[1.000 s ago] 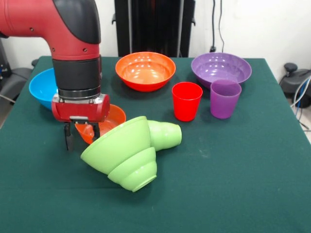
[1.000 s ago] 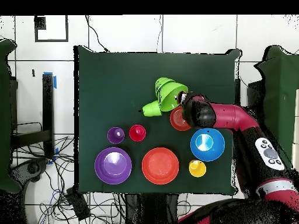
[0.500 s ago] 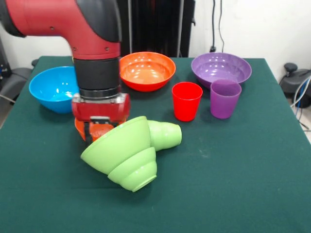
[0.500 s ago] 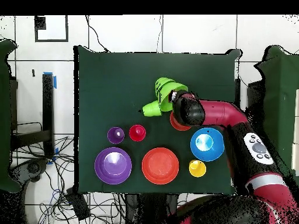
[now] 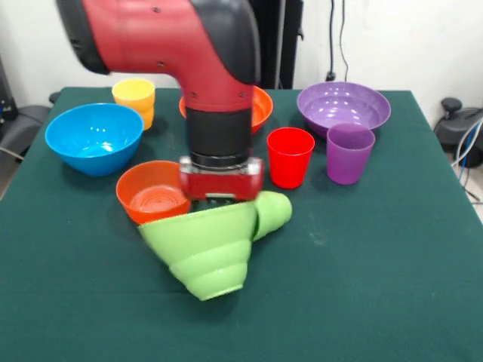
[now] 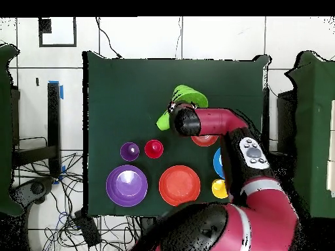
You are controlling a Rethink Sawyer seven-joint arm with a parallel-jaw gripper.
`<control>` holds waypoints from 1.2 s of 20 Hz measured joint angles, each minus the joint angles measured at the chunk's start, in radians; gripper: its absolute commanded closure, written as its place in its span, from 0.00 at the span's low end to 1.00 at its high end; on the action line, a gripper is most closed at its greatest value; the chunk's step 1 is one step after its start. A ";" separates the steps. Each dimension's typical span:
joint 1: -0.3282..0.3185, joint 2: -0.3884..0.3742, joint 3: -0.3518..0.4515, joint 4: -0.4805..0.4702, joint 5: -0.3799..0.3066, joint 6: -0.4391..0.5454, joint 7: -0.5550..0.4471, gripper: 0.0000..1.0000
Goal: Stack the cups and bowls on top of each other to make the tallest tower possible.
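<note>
My gripper [image 5: 220, 197] hangs at the rim of the large light-green bowl [image 5: 200, 234], which lies tilted on the cloth; its tips are hidden behind that rim. A small light-green bowl [image 5: 210, 277] sits nested on the large bowl's base. The light-green cup [image 5: 273, 210] lies on its side against them. In the overhead view the arm's end [image 6: 180, 119] covers part of this green pile [image 6: 188, 97]. The small orange-red bowl [image 5: 151, 193] stands just left. The red cup [image 5: 290, 155], purple cup [image 5: 349, 153] and yellow cup [image 5: 134, 98] stand upright and apart.
The blue bowl [image 5: 94, 136] stands at the left. The large orange bowl [image 5: 261, 108] is partly behind the arm. The purple bowl [image 5: 343, 105] stands at the back right. The arm's red link [image 6: 226, 124] crosses the table in the overhead view.
The arm has swung right in the front view, from beside the small orange-red bowl to the green pile. The green pile has turned and shifted. The yellow cup now shows.
</note>
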 measured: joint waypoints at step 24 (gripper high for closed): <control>0.120 -0.018 -0.159 -0.093 0.222 0.032 0.180 0.00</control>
